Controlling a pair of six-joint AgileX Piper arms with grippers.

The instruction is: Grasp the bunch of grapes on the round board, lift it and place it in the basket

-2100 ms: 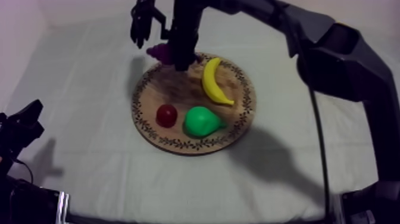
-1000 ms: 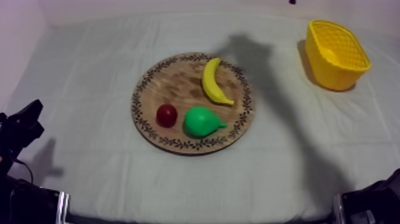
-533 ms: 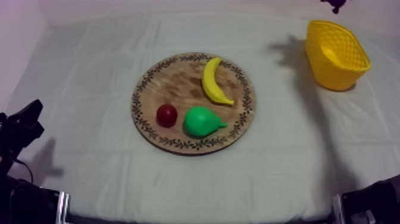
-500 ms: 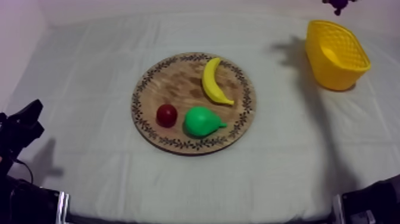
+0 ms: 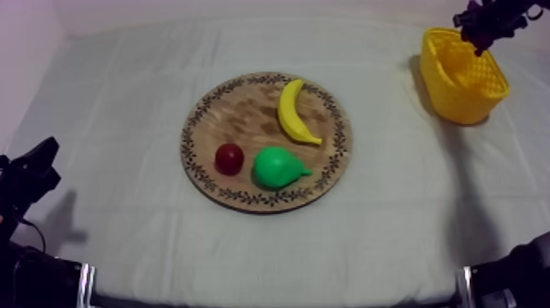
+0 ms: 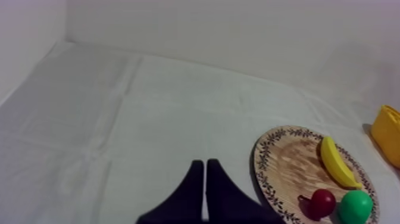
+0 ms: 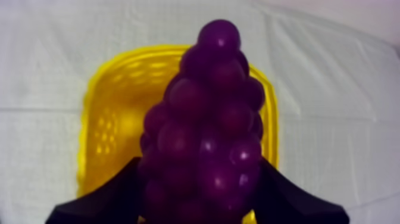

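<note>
R gripper [image 5: 489, 23] hangs over the yellow basket [image 5: 458, 97] at the far right of the table, its two black fingers [image 7: 101, 199] clamped on the bunch of grapes [image 7: 205, 128]. In the right wrist view the purple bunch sits betw. the fingers, one finger at each side, and reaches out well past them. The basket's open mouth lies directly behind it. The grapes are held in the air above the basket, not lying in it. In the top view the gripper and its dark load sit over the basket's far rim, and the basket's near wall is in plain sight.

L gripper [image 6: 204, 173] rests low at the table's left edge, fingers pressed together in a narrow wedge w/ nothing betw. them. It is well apart from the board.

The round wooden board [image 5: 245, 123] w/ patterned rim lies mid-table, well apart from the basket. It carries three toy fruit: a banana [image 5: 292, 110], a pear [image 5: 276, 167] and a small red fruit [image 5: 229, 159]. The banana lies toward the board's far right side, curved, w/ one end near the far rim. The green pear sits at the near side, narrow end pointing right. The red fruit sits just beside the pear, on its left, and the banana lies apart from both. The grey-white cloth [image 5: 123, 106] covers the whole table, lightly creased.
</note>
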